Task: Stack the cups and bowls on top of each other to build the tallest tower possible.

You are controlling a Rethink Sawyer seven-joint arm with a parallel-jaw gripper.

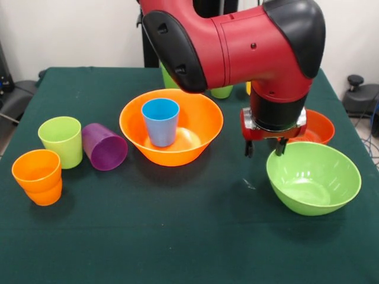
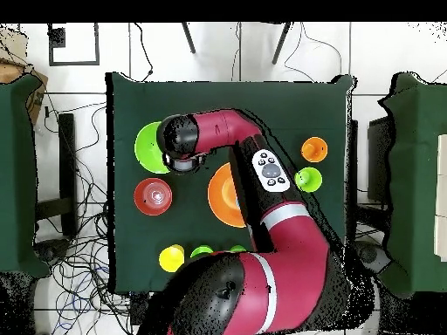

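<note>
The gripper (image 1: 264, 148), fingers fully open and holding nothing, hangs over the far-left rim of the green bowl (image 1: 314, 177), which sits upright just below and to its right, with the red bowl (image 1: 318, 125) directly behind.

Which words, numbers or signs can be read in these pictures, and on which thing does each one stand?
None can be read.
The cups, such as the blue cup, and the bowls, such as the lime bowl, are plain.
The arm shows no lettering in the front view.
The arm's white panel in the overhead view has dark buttons; any marks on them are too small to read.
</note>
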